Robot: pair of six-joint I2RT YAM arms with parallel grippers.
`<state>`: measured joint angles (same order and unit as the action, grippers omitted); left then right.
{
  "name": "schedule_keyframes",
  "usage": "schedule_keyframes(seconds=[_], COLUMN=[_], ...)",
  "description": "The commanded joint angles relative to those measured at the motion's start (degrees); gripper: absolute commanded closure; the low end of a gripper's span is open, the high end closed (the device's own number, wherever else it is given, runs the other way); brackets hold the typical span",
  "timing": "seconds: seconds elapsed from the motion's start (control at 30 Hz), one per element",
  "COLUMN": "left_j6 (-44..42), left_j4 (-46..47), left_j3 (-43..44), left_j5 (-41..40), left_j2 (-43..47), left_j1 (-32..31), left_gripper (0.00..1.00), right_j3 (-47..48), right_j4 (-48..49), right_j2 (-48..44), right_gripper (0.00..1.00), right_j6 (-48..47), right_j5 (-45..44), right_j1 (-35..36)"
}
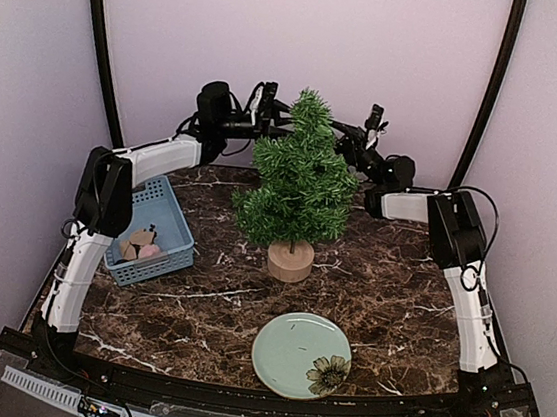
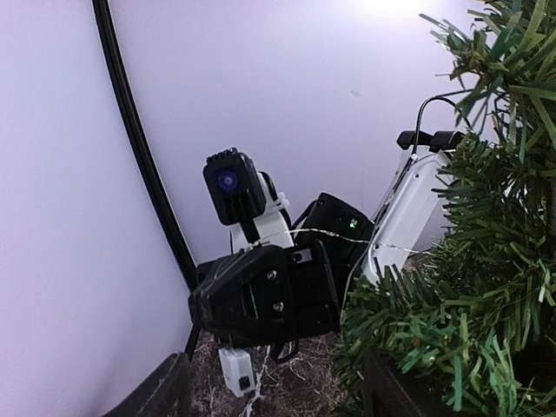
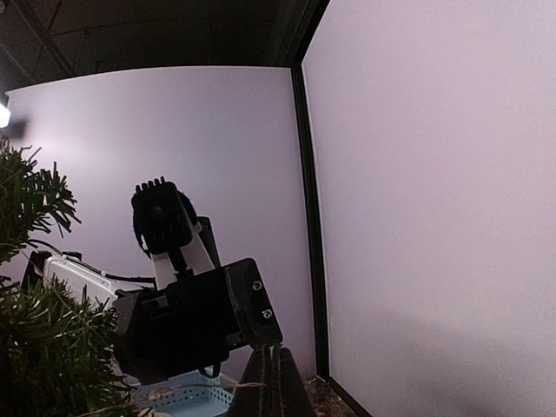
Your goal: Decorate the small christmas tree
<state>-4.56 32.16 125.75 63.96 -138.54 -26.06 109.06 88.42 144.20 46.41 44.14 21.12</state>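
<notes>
The small christmas tree (image 1: pixel 297 180) stands mid-table on its round wooden stump (image 1: pixel 290 260). Both arms are raised behind it near its top. My left gripper (image 1: pixel 281 116) is at the tree's upper left; in the left wrist view its gripper (image 2: pixel 278 401) is open and empty, with tree branches (image 2: pixel 469 287) at its right finger. My right gripper (image 1: pixel 345 138) is at the upper right, and its fingers (image 3: pixel 274 382) are shut on a thin light-string wire (image 3: pixel 208 389). The wire (image 2: pixel 347 236) runs across to the tree, and a small white battery box (image 2: pixel 234 369) hangs below the right gripper.
A blue basket (image 1: pixel 155 230) with several small ornaments sits at the table's left. A pale green plate (image 1: pixel 300 354) with a flower print lies at the near middle. The back wall is close behind both grippers, with black frame posts (image 1: pixel 101 47) at the corners.
</notes>
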Motion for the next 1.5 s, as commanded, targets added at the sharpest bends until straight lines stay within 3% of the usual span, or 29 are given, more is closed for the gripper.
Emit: schedule_keyframes(seconds=[0.0, 0.37, 0.8, 0.97, 1.33, 1.47], left_j6=[-1.9, -2.7, 4.0, 1.4, 1.0, 1.2], left_j4=[-2.1, -3.4, -0.3, -5.1, -5.4, -4.7], left_j3=[1.8, 3.1, 6.7, 8.2, 6.5, 5.2], left_j5=[0.7, 2.5, 2.7, 3.2, 5.8, 6.4], left_j2=[-1.4, -2.7, -5.1, -5.3, -3.8, -2.9], left_j1=[-0.5, -1.8, -2.0, -2.0, -1.7, -1.4], left_gripper=[0.31, 0.33, 0.34, 0.35, 0.39, 0.46], right_j3=[3.1, 7.9, 9.8, 13.5, 15.7, 16.7], right_j4=[0.4, -2.1, -0.9, -1.5, -3.8, -4.9], right_j2=[1.1, 3.4, 4.5, 6.4, 7.4, 7.5], right_gripper=[1.00, 1.00, 1.00, 1.00, 1.00, 1.00], right_j6=[0.2, -1.7, -1.0, 1.0, 1.0, 0.6], right_j5=[1.0, 1.0, 3.0, 4.4, 7.2, 8.1], right_j1=[1.0, 1.8, 1.5, 1.4, 2.1, 2.5])
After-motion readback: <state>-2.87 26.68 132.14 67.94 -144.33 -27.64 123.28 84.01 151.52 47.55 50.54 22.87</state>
